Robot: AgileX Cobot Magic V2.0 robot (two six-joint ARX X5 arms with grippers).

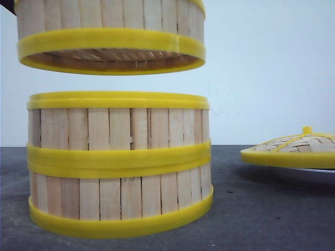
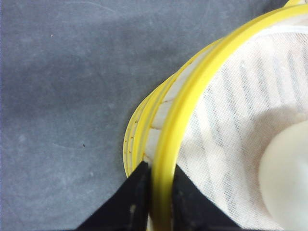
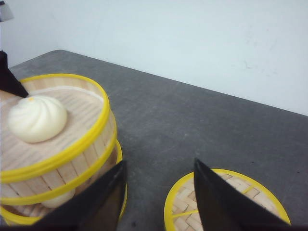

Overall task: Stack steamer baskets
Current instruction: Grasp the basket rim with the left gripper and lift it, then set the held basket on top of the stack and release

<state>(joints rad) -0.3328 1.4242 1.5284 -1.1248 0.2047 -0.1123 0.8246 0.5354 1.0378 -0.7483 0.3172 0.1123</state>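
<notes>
Grey table [image 1: 261,219], two stacked baskets [image 1: 119,164], left tool [image 2: 161,192] gripping third basket [image 1: 111,36] above.

I see the raised steamer basket [image 1: 110,31] with pale wooden slats running vertically and a thick yellow rim, and the two stacked baskets [image 1: 119,164] below it show the same pale slats banded by yellow rims. On my left wrist view the cloth liner [image 2: 231,130] is off-white with faint grey stripes. The bun [image 3: 37,118] is creamy white with a tiny orange dot on top. The lid [image 1: 298,149] is tan basket-weave edged in yellow. The table [image 1: 251,214] is dark mottled grey, the wall [image 1: 261,63] pale bluish white, and my gripper fingers [image 3: 226,202] black.
</notes>
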